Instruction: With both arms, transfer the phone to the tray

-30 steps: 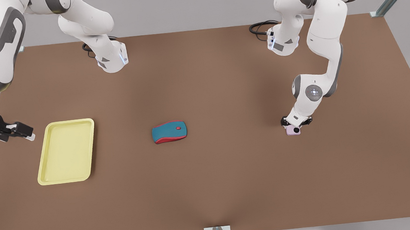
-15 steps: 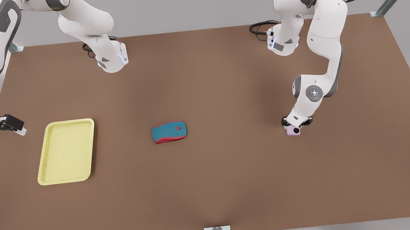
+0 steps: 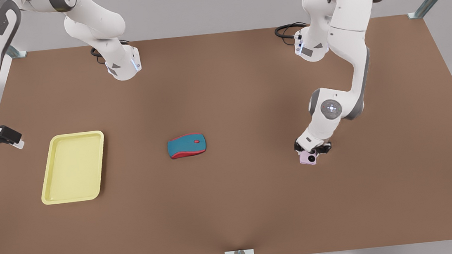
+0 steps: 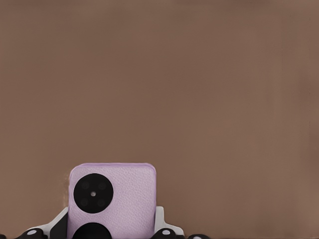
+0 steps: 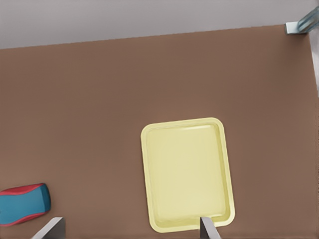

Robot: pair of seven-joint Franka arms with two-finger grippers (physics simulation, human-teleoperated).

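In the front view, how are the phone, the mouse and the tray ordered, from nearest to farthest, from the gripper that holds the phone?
Measured from the left gripper, on the front view's right:
1. The phone, between its fingers.
2. The mouse, mid-table, toward the front view's left.
3. The tray, far on the front view's left, close to the waiting right gripper.

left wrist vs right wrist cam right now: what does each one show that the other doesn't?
Left wrist view: the pink phone with its black lenses, clamped in the left gripper; in the front view that gripper is at the front view's right.

Right wrist view: the yellow tray, the teal-and-red mouse, and the right gripper, fingertips spread, waiting by the tray.

Both share the brown table.
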